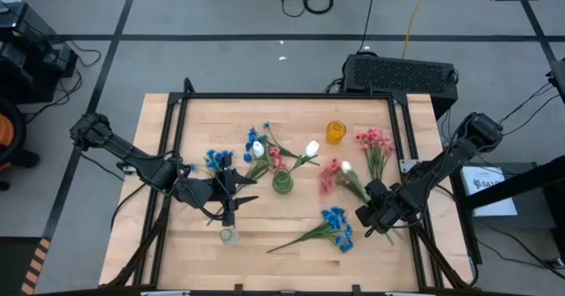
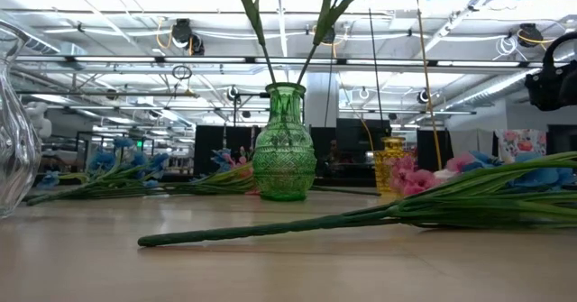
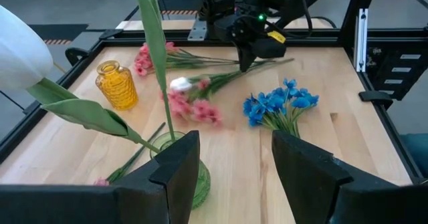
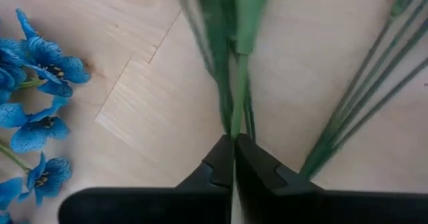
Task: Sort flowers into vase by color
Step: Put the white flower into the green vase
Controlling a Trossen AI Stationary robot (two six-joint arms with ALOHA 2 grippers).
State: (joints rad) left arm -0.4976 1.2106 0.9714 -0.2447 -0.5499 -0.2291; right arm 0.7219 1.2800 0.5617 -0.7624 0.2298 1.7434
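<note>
My right gripper (image 1: pixel 370 202) is over the table's right side, shut on a spray of pink blossoms and a white bud (image 1: pixel 335 176). My left gripper (image 3: pixel 234 170) is open and touches nothing; it points at the green vase (image 1: pixel 282 184), which stands mid-table with two white buds (image 1: pixel 311 148) in it. A blue spray (image 1: pixel 334 229) lies flat near the near edge, a blue bunch (image 1: pixel 217 159) lies on the left, and pink flowers (image 1: pixel 374 144) lie on the far right. The yellow vase (image 1: pixel 335 132) and the clear vase (image 1: pixel 229 235) stand without flowers. My right gripper pinches several thin green stems (image 4: pixel 235 127) of the pink and white spray between its two fingers, around the middle of their length. The fingers point down across the stems. The stems run away from the fingers to the blossoms (image 3: pixel 190 105). Whether the blossom end rests on the table, I cannot tell.
A black frame rail (image 1: pixel 282 95) runs round the wooden table. Loose pink and blue flowers (image 1: pixel 265 155) lie just left of the green vase. Bare wood (image 1: pixel 282 216) shows between the clear vase and the blue spray.
</note>
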